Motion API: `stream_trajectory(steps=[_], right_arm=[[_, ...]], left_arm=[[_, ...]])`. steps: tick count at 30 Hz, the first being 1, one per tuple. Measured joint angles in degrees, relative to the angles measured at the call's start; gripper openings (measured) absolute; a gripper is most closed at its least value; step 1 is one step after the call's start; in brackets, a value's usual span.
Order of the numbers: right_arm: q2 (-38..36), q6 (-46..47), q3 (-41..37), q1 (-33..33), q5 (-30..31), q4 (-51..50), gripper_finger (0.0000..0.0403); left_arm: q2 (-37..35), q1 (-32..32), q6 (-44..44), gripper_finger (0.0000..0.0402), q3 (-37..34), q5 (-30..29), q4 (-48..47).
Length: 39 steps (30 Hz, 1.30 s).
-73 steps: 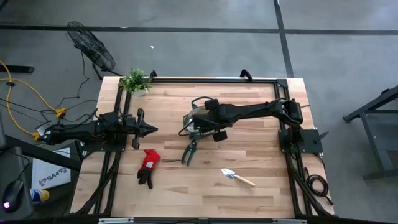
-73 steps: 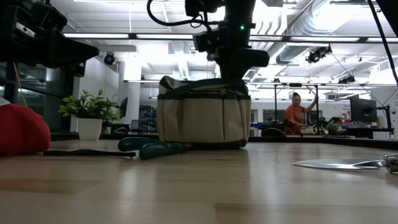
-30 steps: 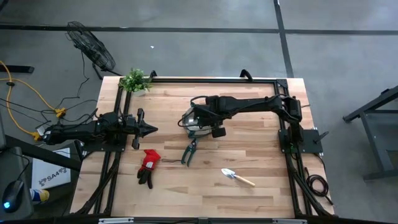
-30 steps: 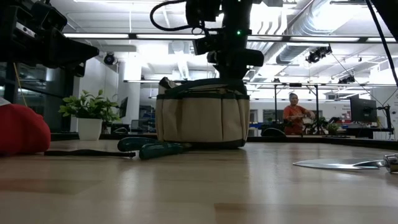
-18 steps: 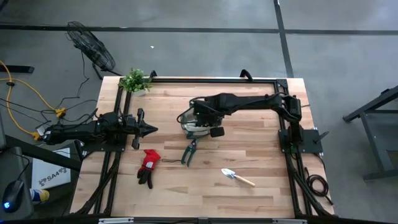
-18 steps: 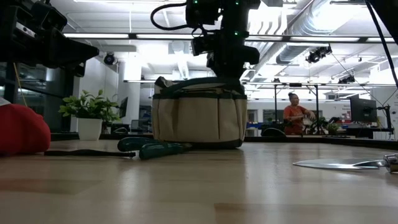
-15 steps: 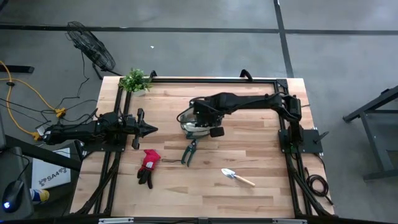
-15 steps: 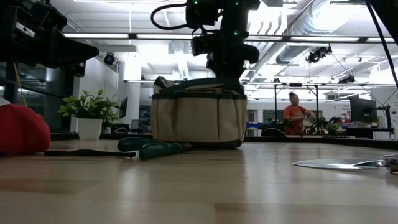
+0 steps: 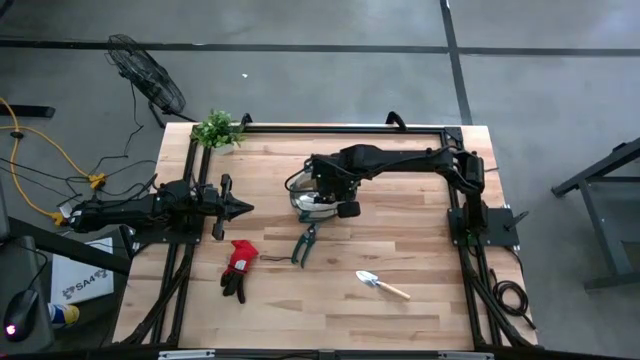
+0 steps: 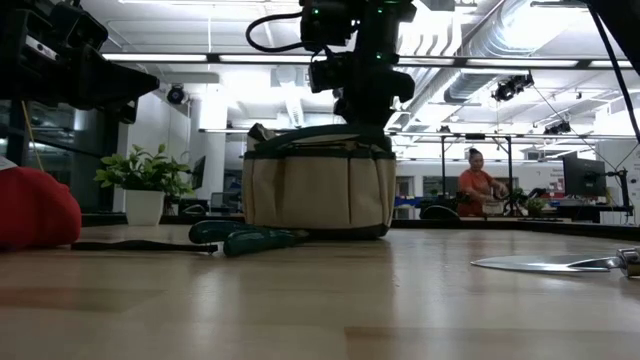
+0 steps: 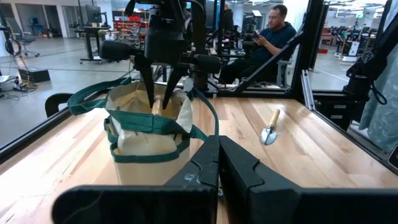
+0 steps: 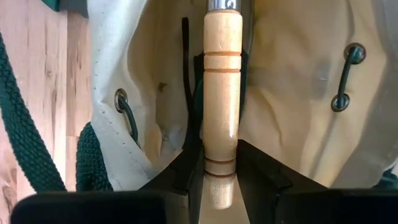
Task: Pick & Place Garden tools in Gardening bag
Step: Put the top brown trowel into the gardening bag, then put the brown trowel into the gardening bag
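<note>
The right gripper [image 12: 220, 163] hangs over the open gardening bag [image 9: 313, 199] near the table's centre, jaws narrowly closed on a trowel's wooden handle [image 12: 221, 99] – inside the bag. At nine o'clock, the left gripper [image 9: 243, 208] waits, fully closed, holding nothing.

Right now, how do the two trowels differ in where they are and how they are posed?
The trowel in the right gripper is held by its wooden handle and hangs inside the gardening bag. The other trowel lies flat on the table, untouched. Both have light wooden handles.
</note>
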Motion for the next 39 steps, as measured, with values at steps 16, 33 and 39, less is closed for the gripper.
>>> stream_trajectory(steps=[16,33,39], right_arm=[[-0.74,-0.19,-0.07,0.63,2.32,0.22,0.012],[-8.46,8.68,-0.07,6.54,7.66,-5.97,0.0134],[-11.89,18.82,-3.8,10.68,6.42,-12.62,0.0134]], left_arm=[[0.0,0.0,-0.01,0.0001,0.0,0.0,0.0],[0.0,-0.01,0.0,0.0001,0.0,0.0,0.0],[0.0,0.0,-0.01,0.0001,0.0,0.01,0.0]])
